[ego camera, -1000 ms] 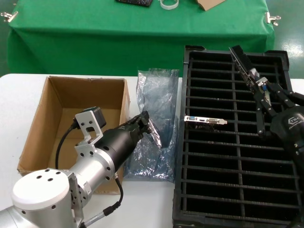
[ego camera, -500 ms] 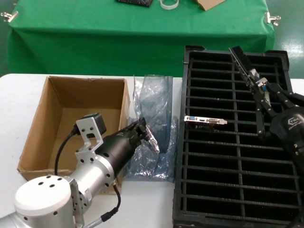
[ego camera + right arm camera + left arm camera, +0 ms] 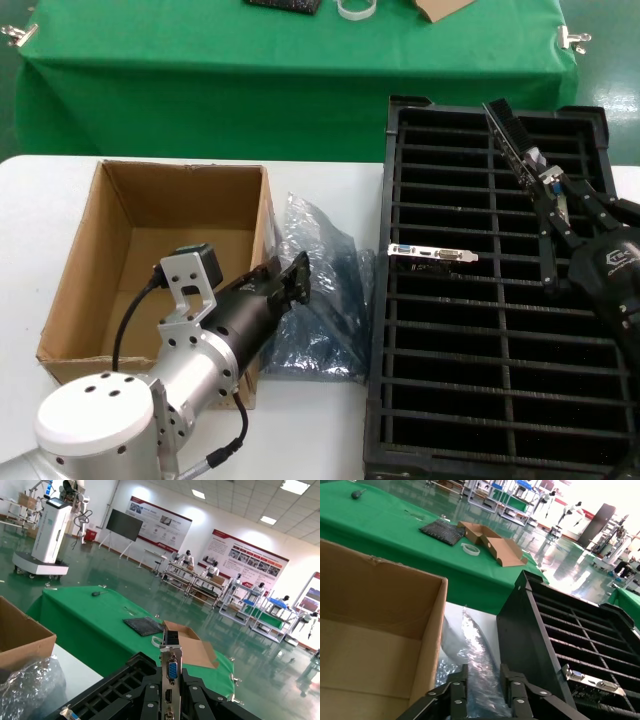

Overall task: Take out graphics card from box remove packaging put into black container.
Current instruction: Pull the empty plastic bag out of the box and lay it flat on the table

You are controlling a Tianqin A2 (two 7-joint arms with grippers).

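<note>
Crinkly packaging [image 3: 325, 300] on desk [image 3: 30, 200] between box [image 3: 150, 250] and black container [image 3: 500, 290], released by left gripper [image 3: 484, 692] fingers. Right gripper [image 3: 167, 700] fingers clamp graphics card [image 3: 171, 660] above container; second card [image 3: 432, 254] slotted in.

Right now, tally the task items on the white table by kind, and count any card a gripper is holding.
Graphics cards: 2, one slotted in the tray, one held by the right gripper
Cardboard box: 1
Plastic bags: 2
Black container: 1
Total: 6
</note>
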